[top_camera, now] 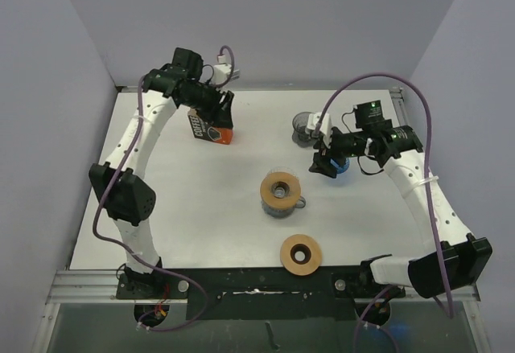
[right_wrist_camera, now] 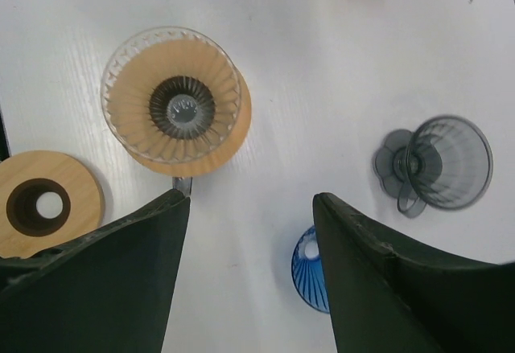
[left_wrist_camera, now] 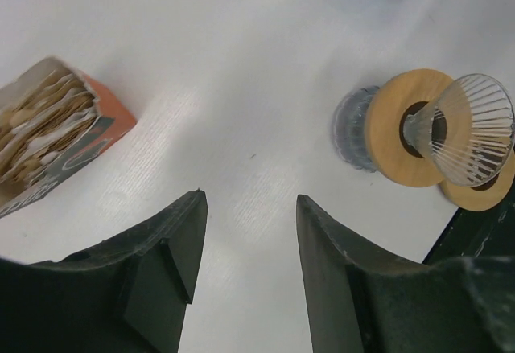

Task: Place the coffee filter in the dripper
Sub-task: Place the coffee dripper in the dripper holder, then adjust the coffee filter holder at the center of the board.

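Observation:
An open orange and black box of brown paper coffee filters stands at the back left of the table; in the left wrist view the filters show in its open end. A clear glass dripper on a wooden collar sits mid-table, and it also shows in the left wrist view and the right wrist view. My left gripper is open and empty, high above the table. My right gripper is open and empty above a blue dripper.
A grey dripper stands at the back, right of centre. The blue dripper lies near it. A loose wooden ring lies near the front edge. Grey walls close in the table on both sides.

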You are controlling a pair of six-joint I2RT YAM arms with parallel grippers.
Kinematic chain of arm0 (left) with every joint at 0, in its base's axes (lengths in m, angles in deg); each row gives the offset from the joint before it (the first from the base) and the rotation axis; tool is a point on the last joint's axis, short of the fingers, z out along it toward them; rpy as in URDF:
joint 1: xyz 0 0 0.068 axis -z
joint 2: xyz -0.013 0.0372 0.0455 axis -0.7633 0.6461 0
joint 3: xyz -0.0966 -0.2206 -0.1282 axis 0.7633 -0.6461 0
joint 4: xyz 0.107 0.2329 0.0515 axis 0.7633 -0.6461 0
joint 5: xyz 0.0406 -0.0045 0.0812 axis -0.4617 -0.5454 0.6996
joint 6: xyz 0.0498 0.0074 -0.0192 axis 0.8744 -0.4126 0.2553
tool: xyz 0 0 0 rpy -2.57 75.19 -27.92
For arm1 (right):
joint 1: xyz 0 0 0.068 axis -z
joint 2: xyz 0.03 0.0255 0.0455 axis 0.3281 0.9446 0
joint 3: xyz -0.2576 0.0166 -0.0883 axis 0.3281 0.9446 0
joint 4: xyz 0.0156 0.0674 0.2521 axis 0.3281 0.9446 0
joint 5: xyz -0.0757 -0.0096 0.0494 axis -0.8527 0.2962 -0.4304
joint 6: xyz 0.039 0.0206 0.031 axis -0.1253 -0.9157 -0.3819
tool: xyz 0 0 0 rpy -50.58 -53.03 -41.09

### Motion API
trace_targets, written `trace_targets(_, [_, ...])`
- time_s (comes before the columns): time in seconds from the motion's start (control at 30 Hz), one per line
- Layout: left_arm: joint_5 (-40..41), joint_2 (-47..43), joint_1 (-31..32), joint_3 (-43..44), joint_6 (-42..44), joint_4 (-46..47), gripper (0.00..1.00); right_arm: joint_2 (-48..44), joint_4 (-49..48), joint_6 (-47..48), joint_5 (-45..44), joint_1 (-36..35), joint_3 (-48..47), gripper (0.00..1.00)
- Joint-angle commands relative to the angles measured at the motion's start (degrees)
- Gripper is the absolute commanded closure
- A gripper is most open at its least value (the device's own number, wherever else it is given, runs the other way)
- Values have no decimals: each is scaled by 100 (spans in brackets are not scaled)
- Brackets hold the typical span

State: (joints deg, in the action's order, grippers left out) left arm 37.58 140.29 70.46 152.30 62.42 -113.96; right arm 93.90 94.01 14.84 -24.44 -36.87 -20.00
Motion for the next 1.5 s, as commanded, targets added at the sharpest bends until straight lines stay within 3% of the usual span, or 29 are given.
trace_targets(0.0, [-217, -740, -464, -729, -309, 1193, 54, -244, -258, -206, 333, 589, 194, 36])
trace_targets(0.27, [542, -1510, -1016, -2246, -978, 3307, 45, -464, -928, -474, 745, 1765, 1045, 36])
trace_targets(0.4, [779, -1404, -1012, -2439, -1276, 3721, 44, -551, -1299, -578, 1084, 2296, 1539, 37])
trace_targets(0.6, [845, -971, -902, -2283, -1535, 3989, 45, -665, -1562, -713, 1344, 2732, 1957, 37])
trace_targets(0.8, [1524, -481, -396, -2009, -1366, 4030, 52, -770, -1591, -669, 1476, 3139, 2138, 36])
trace_targets(1.0, [1825, -126, -296, -1735, -1250, 3922, 55, -763, -1569, -653, 1562, 3215, 2207, 36])
trace_targets(1.27, [1748, 44, -323, -1758, -850, 3827, 52, -715, -1548, -631, 1531, 3213, 2229, 35])
trace_targets(1.47, [1262, 12, -516, -1834, -324, 3670, 48, -664, -1514, -605, 1528, 3209, 2230, 34])
